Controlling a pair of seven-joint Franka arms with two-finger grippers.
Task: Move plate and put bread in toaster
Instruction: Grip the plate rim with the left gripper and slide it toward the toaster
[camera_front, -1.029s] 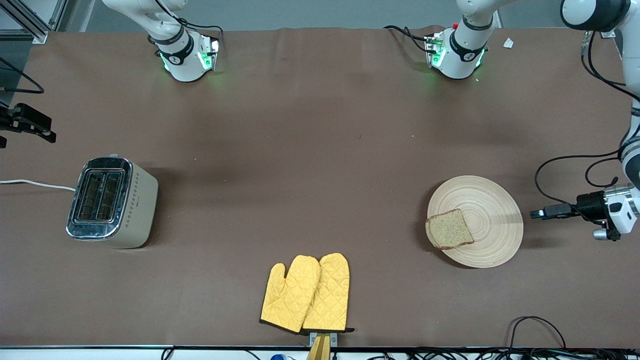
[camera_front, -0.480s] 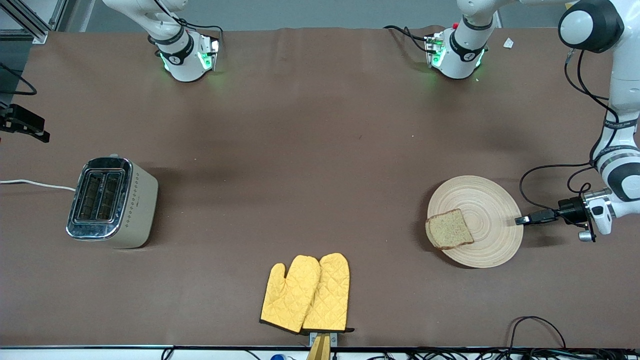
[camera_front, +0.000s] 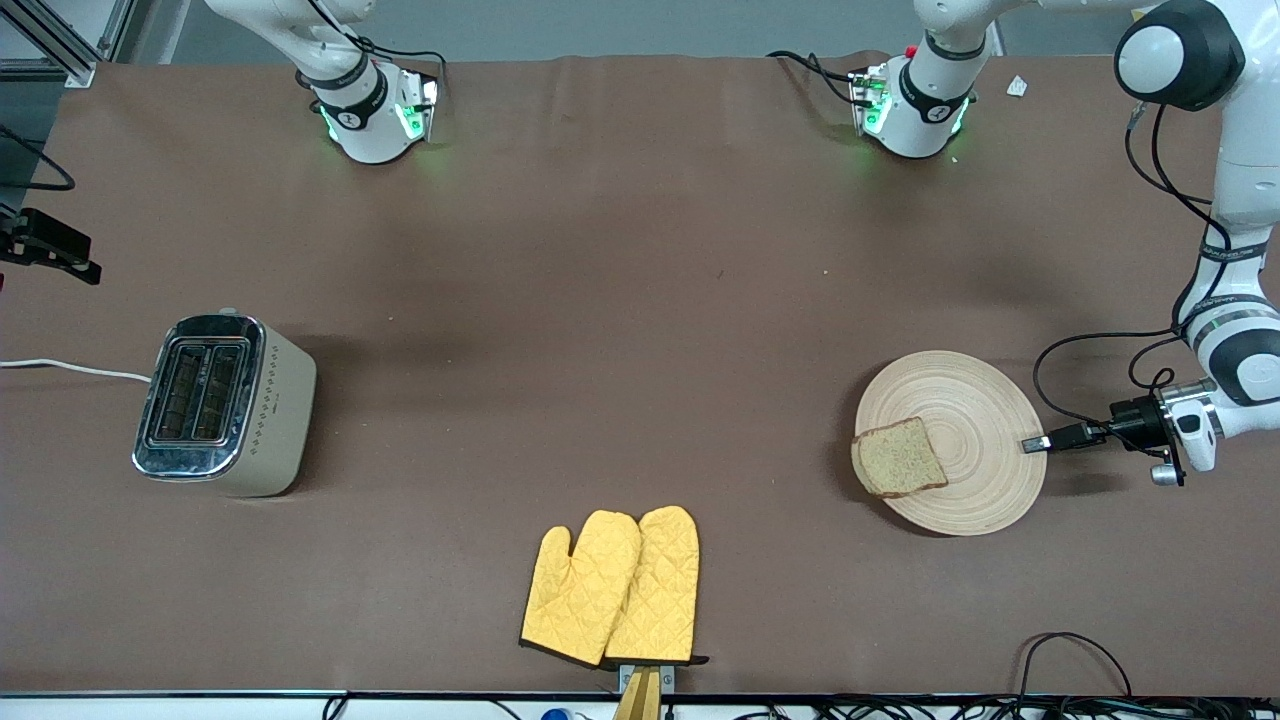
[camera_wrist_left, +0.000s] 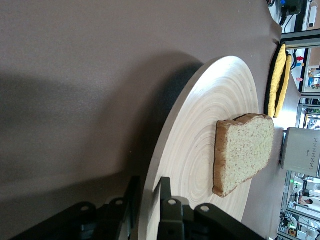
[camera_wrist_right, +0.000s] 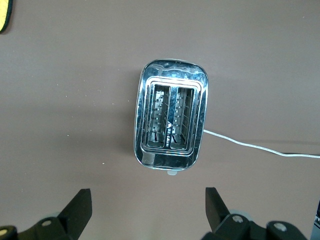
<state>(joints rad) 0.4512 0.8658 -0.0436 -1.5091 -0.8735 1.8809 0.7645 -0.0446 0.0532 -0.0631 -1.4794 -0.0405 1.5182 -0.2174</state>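
Observation:
The plate (camera_front: 975, 420) lies toward the left arm's end of the table, with the bread (camera_front: 898, 458) on its part toward the toaster. My left gripper (camera_front: 1033, 443) is at the plate's rim on the side away from the bread. In the left wrist view its narrow fingers (camera_wrist_left: 149, 182) sit one on each side of the plate's (camera_wrist_left: 200, 130) rim, shut on it, with the bread (camera_wrist_left: 244, 152) farther in. The toaster (camera_front: 225, 405) stands toward the right arm's end, both slots bare. My right gripper (camera_front: 55, 250) hangs open and empty above the table beside the toaster (camera_wrist_right: 171, 120), fingertips (camera_wrist_right: 147, 200) wide apart.
A pair of yellow oven mitts (camera_front: 612, 587) lies near the table's front edge, between toaster and plate. The toaster's white cord (camera_front: 70, 368) runs off the table's end. Black cables (camera_front: 1075, 655) loop at the front edge near the plate.
My left gripper has moved in from the table's end to the plate's rim and now has the rim between its fingers. Plate, bread and toaster have not moved.

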